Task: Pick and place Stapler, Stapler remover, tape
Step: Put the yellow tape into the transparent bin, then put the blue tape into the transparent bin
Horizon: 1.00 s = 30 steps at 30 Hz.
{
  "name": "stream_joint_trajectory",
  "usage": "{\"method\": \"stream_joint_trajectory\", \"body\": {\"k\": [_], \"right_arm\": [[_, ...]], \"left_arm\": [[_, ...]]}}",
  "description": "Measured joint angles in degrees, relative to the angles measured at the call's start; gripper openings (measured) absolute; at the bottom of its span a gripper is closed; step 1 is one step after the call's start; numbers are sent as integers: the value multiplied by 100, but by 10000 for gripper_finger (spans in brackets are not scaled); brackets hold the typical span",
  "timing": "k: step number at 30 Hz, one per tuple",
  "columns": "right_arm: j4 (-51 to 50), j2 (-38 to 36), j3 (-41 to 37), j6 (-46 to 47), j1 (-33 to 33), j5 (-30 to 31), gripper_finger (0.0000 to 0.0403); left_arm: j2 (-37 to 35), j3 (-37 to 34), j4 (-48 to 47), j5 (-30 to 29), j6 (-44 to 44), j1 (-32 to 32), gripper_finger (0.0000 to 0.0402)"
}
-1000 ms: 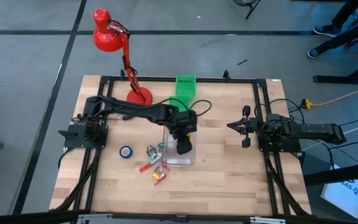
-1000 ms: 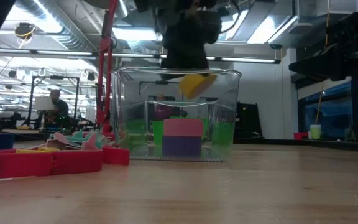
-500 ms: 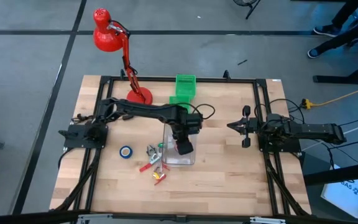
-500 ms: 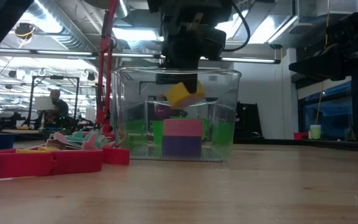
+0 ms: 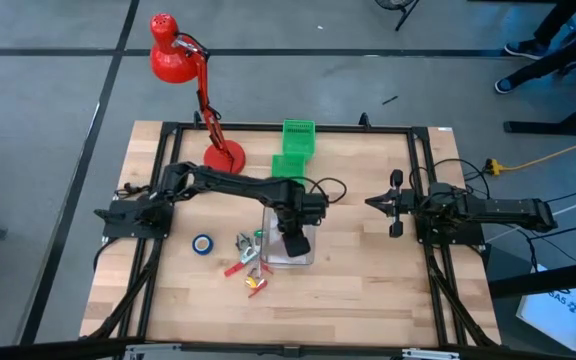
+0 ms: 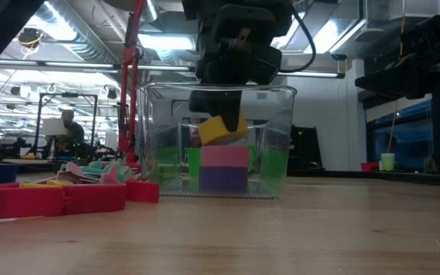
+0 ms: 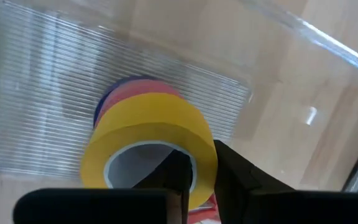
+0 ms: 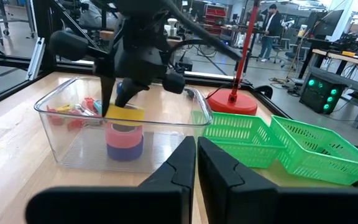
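A clear plastic container [image 5: 268,215] stands mid-table. Inside it a pink tape roll [image 6: 224,156] sits stacked on a blue one [image 6: 224,180]. My left gripper [image 7: 199,152] reaches down into the container from above, shut on the yellow tape roll [image 6: 221,128], which hangs just over the pink roll. A second blue roll [image 5: 203,244] lies flat on the table left of the container. The red stapler [image 6: 52,200] lies with small pieces [image 5: 251,252] beside the container's left wall. My right gripper [image 5: 395,204] waits shut at the table's right side. My left gripper pinches the yellow roll's ring wall [image 7: 205,163], one finger [image 7: 169,177] inside the hole and the other [image 7: 244,180] outside. It comes from above, pointing down into the container. The roll is tilted; whether its low edge touches the pink roll, I cannot tell.
A red desk lamp [image 5: 173,50] stands on its base [image 5: 224,155] at the far left. Two green baskets [image 5: 296,142] sit behind the container. Bare wood lies between the container and my right gripper and along the near edge.
My left gripper has gone down into the container with the yellow roll, from about rim height to just above the pink roll. The roll stays tilted in the hold.
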Motion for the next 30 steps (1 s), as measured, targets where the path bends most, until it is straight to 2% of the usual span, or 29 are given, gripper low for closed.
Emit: {"method": "stream_joint_trajectory", "body": {"k": [13,25,30], "right_arm": [[1,1,0,0,1,0,21],[1,-1,0,1,1,0,21],[1,-1,0,1,2,0,21]], "left_arm": [[0,2,38,-59,2,-13,62],[0,0,47,-56,11,-13,120],[-104,44,-145,-180,1,19,128]]}}
